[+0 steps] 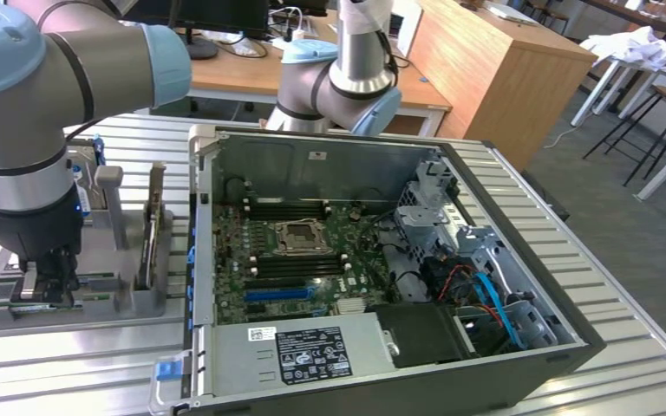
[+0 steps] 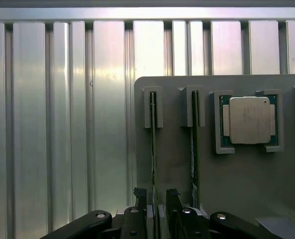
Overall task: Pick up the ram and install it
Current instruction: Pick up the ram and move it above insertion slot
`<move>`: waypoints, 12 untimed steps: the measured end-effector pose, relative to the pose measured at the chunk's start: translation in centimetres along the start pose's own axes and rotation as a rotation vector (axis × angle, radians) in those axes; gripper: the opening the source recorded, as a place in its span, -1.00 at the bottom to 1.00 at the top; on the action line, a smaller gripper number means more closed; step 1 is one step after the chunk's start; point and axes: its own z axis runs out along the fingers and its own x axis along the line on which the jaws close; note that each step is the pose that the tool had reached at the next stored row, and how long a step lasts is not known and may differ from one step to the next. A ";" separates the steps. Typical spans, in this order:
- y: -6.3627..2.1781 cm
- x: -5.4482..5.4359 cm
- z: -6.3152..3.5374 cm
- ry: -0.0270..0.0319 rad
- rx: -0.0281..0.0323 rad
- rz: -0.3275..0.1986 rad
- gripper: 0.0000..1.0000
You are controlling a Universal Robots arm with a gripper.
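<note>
In the wrist view the ram (image 2: pixel 153 149) stands on edge in a slot of the grey holder (image 2: pixel 177 174), a thin green stick seen from its top edge. My gripper (image 2: pixel 157 199) is open, one fingertip (image 2: pixel 141 196) on each side of the stick's near end, with small gaps left between them and it. A twin green stick (image 2: pixel 193 149) stands in the parallel slot beside it. In the exterior view my gripper (image 1: pixel 46 290) is lowered onto the grey holder (image 1: pixel 125 303) at that view's left, and the stick shows beside the fingers there.
A CPU chip (image 2: pixel 249 120) lies in a recess of the holder past the twin stick. The open computer case (image 1: pixel 519 347) with its motherboard (image 1: pixel 292 260) and black memory slots (image 1: pixel 304 210) lies at the exterior view's right of the holder, on the ribbed metal table (image 1: pixel 645 364).
</note>
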 end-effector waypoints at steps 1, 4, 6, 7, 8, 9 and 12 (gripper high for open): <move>-0.01 0.0 0.04 -0.0001 0.0001 0.000 -0.40; -0.01 0.0 0.22 0.0000 0.0000 0.000 -0.40; -0.01 0.0 0.33 0.0000 0.0000 0.000 -0.40; -0.02 0.0 0.40 -0.0001 0.0001 0.000 -0.40; -0.02 0.0 0.47 -0.0001 0.0001 -0.001 -0.40; -0.02 0.0 0.53 0.0000 0.0000 -0.001 -0.40; -0.02 0.0 0.68 0.0001 0.0000 -0.001 -0.40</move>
